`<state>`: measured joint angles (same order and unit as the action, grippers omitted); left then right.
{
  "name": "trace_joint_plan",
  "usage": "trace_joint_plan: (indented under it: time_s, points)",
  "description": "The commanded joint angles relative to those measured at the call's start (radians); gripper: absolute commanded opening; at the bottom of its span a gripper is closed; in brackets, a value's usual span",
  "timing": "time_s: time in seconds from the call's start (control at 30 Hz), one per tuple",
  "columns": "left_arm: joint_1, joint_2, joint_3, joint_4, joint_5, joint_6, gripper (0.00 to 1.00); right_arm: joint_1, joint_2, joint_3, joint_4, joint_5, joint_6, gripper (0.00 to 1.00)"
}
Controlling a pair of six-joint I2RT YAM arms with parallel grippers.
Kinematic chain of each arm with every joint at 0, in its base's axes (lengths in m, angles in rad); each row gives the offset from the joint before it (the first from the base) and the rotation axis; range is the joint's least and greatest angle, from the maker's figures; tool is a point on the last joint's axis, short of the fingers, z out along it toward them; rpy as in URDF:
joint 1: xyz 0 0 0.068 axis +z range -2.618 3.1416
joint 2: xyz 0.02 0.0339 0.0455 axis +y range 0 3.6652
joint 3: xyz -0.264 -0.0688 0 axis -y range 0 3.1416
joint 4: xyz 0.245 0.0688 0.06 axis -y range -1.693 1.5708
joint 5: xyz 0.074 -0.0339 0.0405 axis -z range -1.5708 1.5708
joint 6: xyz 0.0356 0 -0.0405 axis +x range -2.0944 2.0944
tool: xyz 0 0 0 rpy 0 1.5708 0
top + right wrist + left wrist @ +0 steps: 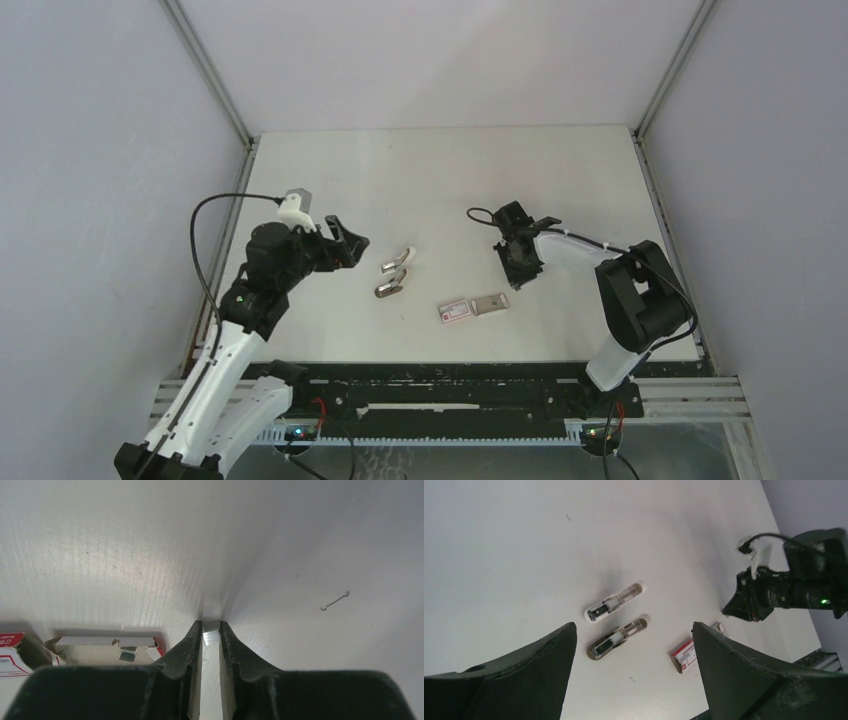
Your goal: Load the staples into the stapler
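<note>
Two small staplers lie swung open in the middle of the table, a white one (614, 602) and a darker one (616, 637) side by side with the inner channels facing up. My left gripper (355, 243) hovers just left of them, wide open (634, 626) and holding nothing. My right gripper (520, 268) points down at the table right of the staplers. In the right wrist view its jaws (211, 629) are pressed against both sides of a short silvery strip of staples (211, 638) that rests on the table.
A pinkish-red-and-white staple box (458, 311) lies near the front edge with its tan tray (100, 650) slid out; a small staple piece (128, 654) sits in the tray. One bent loose staple (335, 601) lies on the table right of the right gripper.
</note>
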<state>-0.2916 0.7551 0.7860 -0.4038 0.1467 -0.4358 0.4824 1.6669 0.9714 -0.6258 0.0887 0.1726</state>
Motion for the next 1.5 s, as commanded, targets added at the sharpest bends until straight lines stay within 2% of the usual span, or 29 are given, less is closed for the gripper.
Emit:
trace_joint_plan:
  time_s: [0.0,0.17,0.27,0.47,0.9,1.2,1.47]
  points:
    - [-0.012,0.0,-0.192,0.245,0.07,-0.121,0.89,0.003,-0.067,0.032,-0.005,0.006,0.035,0.12]
    - [-0.016,0.1,-0.414,0.548,0.108,-0.186,0.89,0.005,-0.129,0.019,0.012,-0.015,0.078,0.12]
    - [-0.016,0.173,-0.497,0.737,0.17,-0.218,0.89,0.009,-0.164,0.003,0.026,-0.035,0.097,0.12]
    - [-0.016,0.3,-0.527,0.869,0.175,-0.147,0.88,0.021,-0.203,-0.021,0.045,-0.054,0.113,0.12]
    - [-0.053,0.536,-0.489,0.875,0.215,-0.096,0.85,0.046,-0.248,-0.044,0.055,-0.052,0.132,0.12]
    - [-0.144,0.552,-0.496,0.86,0.243,-0.05,0.82,0.057,-0.294,-0.063,0.057,-0.046,0.141,0.12]
    - [-0.216,0.554,-0.424,0.709,0.037,-0.002,0.8,0.064,-0.335,-0.106,0.075,-0.056,0.143,0.12]
